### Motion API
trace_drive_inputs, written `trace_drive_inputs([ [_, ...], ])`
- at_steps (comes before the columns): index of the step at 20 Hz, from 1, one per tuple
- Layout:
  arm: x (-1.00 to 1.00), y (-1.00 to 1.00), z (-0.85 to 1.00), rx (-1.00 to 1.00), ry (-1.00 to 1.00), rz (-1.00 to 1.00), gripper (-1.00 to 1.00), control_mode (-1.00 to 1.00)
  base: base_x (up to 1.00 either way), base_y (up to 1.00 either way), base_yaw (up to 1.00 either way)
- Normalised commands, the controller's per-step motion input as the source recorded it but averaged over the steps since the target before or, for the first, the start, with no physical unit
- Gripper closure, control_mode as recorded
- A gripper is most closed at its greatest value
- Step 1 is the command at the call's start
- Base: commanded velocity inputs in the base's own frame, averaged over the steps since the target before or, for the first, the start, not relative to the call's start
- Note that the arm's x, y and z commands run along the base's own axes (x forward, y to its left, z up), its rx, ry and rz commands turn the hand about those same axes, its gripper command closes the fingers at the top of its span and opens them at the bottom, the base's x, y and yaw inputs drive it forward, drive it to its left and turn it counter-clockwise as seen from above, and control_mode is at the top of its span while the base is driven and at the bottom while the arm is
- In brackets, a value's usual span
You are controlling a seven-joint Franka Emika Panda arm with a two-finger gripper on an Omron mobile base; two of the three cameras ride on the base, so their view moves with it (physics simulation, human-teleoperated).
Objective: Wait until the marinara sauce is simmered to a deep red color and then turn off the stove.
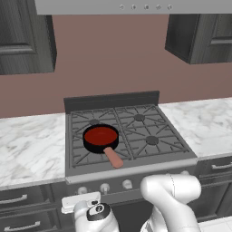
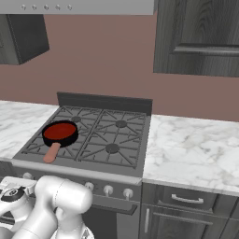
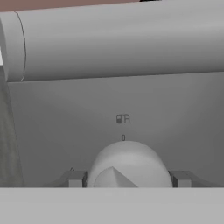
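1. While the marinara sauce [image 1: 100,135] sits deep red in its small black pan [image 1: 90,144] on the front-left burner, the pan's salmon-pink handle [image 1: 113,157] points toward the stove's front edge.
2. Left of the range, marble counter [image 1: 27,149] runs to the frame edge; the stove [image 1: 136,136] — grey metal, black grates, dark back panel — fills the centre, and more marble lies to its right.
3. Below the sauce, along the stove's front face, runs a row of round silver knobs [image 1: 105,186]; the robot's hand is down at that front panel, under and just left of the pan, well below the cooktop.
4. Seen from the hand camera, one knob [image 3: 127,164] stands directly ahead against the grey panel, with the gripper [image 3: 127,179] straddling it — one finger tip [image 3: 75,178] on either side.
5. Both fingers sit beside the knob's flanks, spread about its width; contact cannot be told.
6. From the right base view, the sauce [image 2: 60,130] lies above and right of the hand.
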Motion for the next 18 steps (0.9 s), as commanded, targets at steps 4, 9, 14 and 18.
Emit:
trace_drive_inputs([
  [4, 0.00, 0.00, 0.00, 0.03, 0.00, 0.00, 1.00, -1.00, 0.00, 0.00, 0.00],
  [9, 0.00, -0.01, 0.00, 0.09, 0.00, 0.00, 1.00, -1.00, 0.00, 0.00, 0.00],
  [14, 0.00, -0.06, 0.00, 0.14, 0.00, -0.02, 1.00, -1.00, 0.00, 0.00, 0.00],
  [18, 0.00, -0.15, 0.00, 0.17, 0.00, -0.02, 1.00, -1.00, 0.00, 0.00, 0.00],
])
